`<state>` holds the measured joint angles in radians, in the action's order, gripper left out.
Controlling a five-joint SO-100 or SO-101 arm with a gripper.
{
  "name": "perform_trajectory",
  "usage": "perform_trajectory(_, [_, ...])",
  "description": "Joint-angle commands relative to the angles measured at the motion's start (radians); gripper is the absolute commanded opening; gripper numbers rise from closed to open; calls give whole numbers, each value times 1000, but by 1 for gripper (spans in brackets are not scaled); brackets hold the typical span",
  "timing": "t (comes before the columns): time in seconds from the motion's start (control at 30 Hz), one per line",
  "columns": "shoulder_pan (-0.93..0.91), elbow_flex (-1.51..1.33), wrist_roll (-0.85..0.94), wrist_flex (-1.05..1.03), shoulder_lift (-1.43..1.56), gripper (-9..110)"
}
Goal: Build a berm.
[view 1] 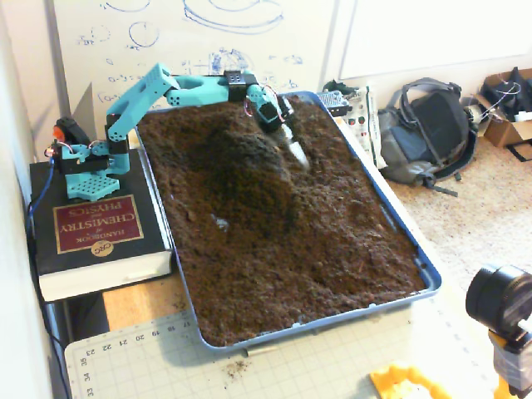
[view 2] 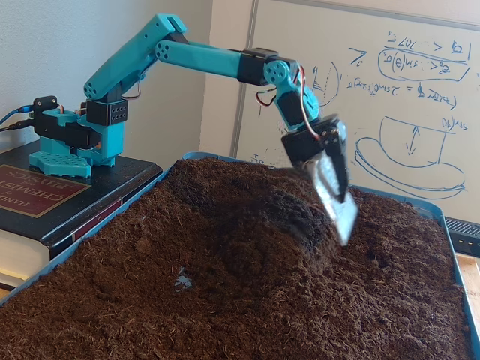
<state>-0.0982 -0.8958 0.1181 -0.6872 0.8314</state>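
From above in a fixed view, the berm (view 1: 249, 166) rises in the tray's (view 1: 432, 278) far half, the gripper (view 1: 298, 152) just beside its right flank. In the low fixed view, the gripper (view 2: 341, 217) hangs above the soil; its opening cannot be told.

In the higher fixed view, the tray (view 1: 432, 278) lies across the middle of the counter (view 1: 133, 303), its long sides running from near to far. Soil (view 1: 332, 241) fills it, and the berm (view 1: 249, 170) rises in the far half, left of centre. The arm's base (view 1: 87, 166) stands on a book (view 1: 96, 233) just left of the tray, and the arm reaches rightward over the far end, its pincer (view 1: 295, 148) hanging just right of the berm. A whiteboard (view 1: 191, 41) stands behind the tray. A backpack (view 1: 428, 129) lies on the floor to the far right. A cutting mat (view 1: 274, 362) lies at the near edge. In the lower fixed view, the pincer (view 2: 337, 202) hangs above the soil, right of the berm (view 2: 262, 225).
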Motion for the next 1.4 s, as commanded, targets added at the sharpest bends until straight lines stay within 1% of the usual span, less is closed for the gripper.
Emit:
perform_trajectory(0.0, [-54, 26, -11, 281, 132, 1])
perform_trajectory(0.13, [-100, 25, 3, 538, 20, 1])
perform_trajectory(0.3, [-140, 26, 8, 736, -133, 1])
perform_trajectory(0.53, [-169, 43, 9, 879, -318, 1])
perform_trajectory(0.77, [-206, 41, 9, 1000, -408, 1])
perform_trajectory(1.0, [-218, 23, 9, 1003, -505, 1])
perform_trajectory(1.17, [-207, 21, 8, 982, -517, 1])
perform_trajectory(1.23, [-207, 21, 8, 907, -511, 1])
perform_trajectory(1.37, [-212, 23, 14, 660, -469, 1])
